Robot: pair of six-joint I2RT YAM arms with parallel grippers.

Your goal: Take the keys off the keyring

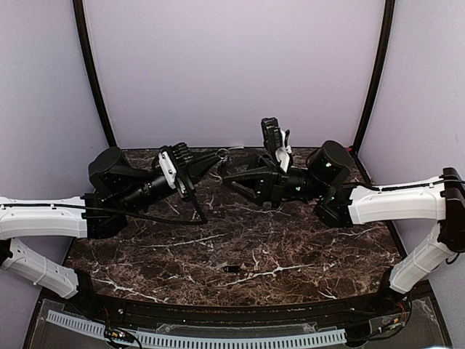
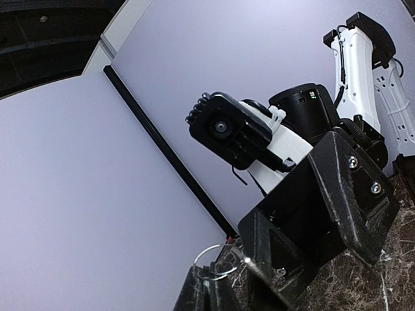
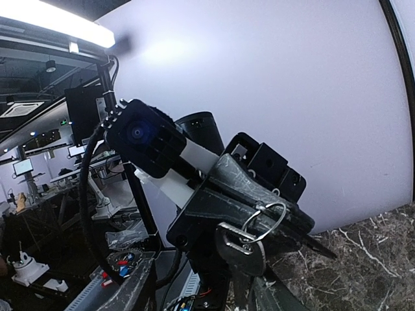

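Finds both arms raised over the far half of the dark marble desk (image 1: 305,247), tips turned toward each other close to the back edge.

Shows the left claw (image 1: 216,161) clenched tight, pinching the wire of the keyring (image 3: 284,217). Puts that thin silvery split ring just past the fingertips in the left wrist view, up off the desk.

Catches, from the right wrist, a hanging key (image 3: 243,249) threaded on the ring. Reads as grey metal, dangling below the left claw and just above the right arm's own fingers at the bottom of that view. Cannot tell contact between that key and those fingers.

Shows the right claw (image 1: 238,187) released, fingers spread wide, mouth aimed at the left claw's tips and very near them. Fills much of the left wrist view with those two broad black fingers, with open space between.

Places a loose key (image 1: 234,269) flat on the desk, toward the near middle, well apart from both claws. Looks like a tiny dark oblong with a pale glint at one end, lying among the white veins.

Backs it all with a plain pale lilac backdrop (image 1: 232,65).
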